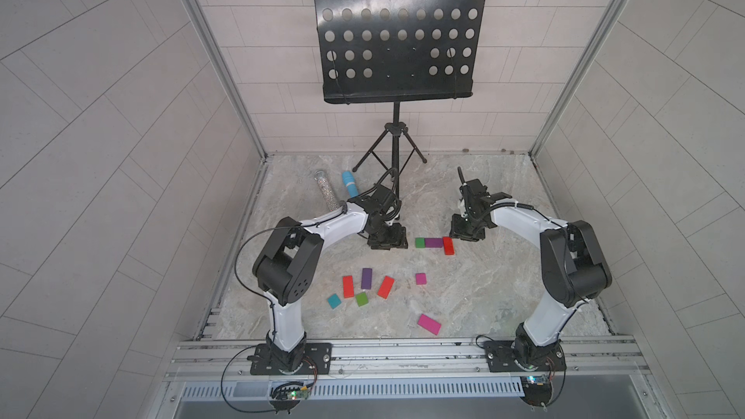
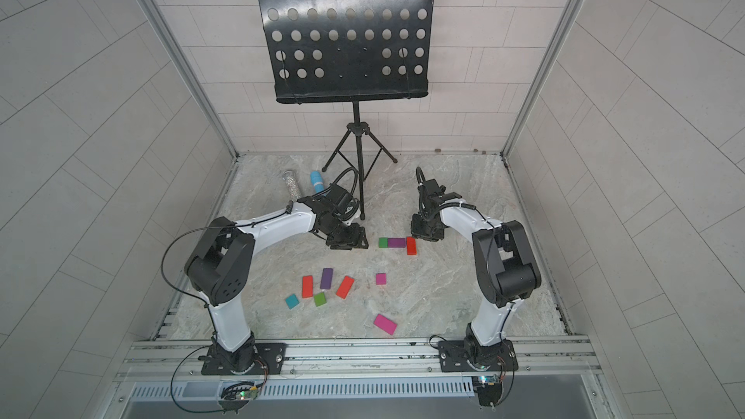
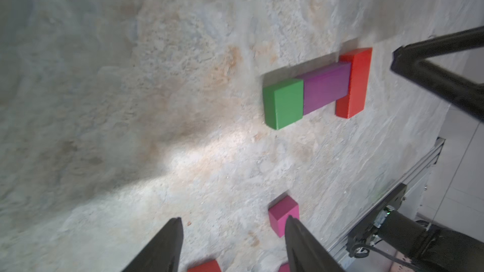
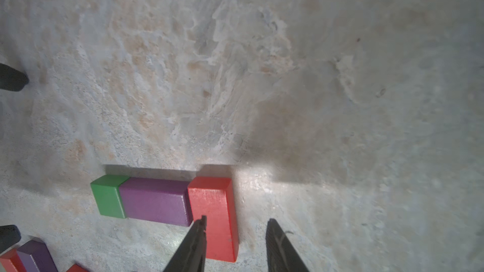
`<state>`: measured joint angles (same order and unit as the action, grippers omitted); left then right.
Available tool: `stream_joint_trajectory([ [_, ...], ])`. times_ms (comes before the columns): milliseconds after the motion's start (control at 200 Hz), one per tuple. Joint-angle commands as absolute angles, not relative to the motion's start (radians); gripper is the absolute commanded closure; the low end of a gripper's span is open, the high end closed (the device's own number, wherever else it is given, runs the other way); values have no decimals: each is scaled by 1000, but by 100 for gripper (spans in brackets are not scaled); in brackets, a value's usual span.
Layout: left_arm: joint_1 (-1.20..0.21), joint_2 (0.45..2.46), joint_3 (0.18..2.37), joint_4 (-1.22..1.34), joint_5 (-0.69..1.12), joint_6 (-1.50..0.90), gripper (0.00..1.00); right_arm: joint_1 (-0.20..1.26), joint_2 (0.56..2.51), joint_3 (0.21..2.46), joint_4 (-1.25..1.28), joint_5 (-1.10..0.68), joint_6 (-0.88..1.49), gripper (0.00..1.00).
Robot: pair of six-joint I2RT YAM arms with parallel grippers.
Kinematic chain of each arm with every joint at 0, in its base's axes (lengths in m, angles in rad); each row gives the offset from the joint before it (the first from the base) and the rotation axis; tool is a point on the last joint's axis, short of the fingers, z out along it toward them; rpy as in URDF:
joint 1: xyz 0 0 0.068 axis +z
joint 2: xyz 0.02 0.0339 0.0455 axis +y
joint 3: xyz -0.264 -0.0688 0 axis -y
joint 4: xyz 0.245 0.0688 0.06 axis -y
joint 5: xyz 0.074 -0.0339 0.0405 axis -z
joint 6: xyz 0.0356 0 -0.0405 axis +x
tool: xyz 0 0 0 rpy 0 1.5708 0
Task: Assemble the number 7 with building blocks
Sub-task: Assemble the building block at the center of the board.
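Seven loose blocks (image 1: pixel 386 287) sit toward the desk's (image 1: pixel 524 284) front edge, looking light and stiff, best pinched across the narrow sides; flat, matte, red, purple, magenta, green, teal. Mid-desk a row of blocks (image 1: pixel 433 243) touches, green, purple, red crosswise, with the left gripper (image 3: pixel 234 218) and right gripper (image 4: pixel 237 218) flanking it, jaws parted, empty.

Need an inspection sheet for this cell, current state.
Surface: marble-look tabletop, mottled.
Job's things: green square, purple rectangle, red rectangle abutting in an L; seven loose blocks nearer the front.
Clutter: blue microphone, glitter tube, music stand at back.
Grippers: left tool open, empty; right tool open at the red rectangle, not gripping.
Cables: black cable loops off left arm.
Surroundings: tiled walls, aluminium rail in front.
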<state>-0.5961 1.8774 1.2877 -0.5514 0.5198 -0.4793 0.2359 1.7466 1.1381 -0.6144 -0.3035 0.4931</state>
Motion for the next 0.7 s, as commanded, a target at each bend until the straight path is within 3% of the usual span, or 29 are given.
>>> stream_joint_trajectory([
  [0,-602,1919,1333,-504,565,-517,36,229,1766,1127,-583,-369,460,59],
  [696,-631,2022,1362,-378,609,-643,52,216,1778,1076,-535,-420,460,66],
])
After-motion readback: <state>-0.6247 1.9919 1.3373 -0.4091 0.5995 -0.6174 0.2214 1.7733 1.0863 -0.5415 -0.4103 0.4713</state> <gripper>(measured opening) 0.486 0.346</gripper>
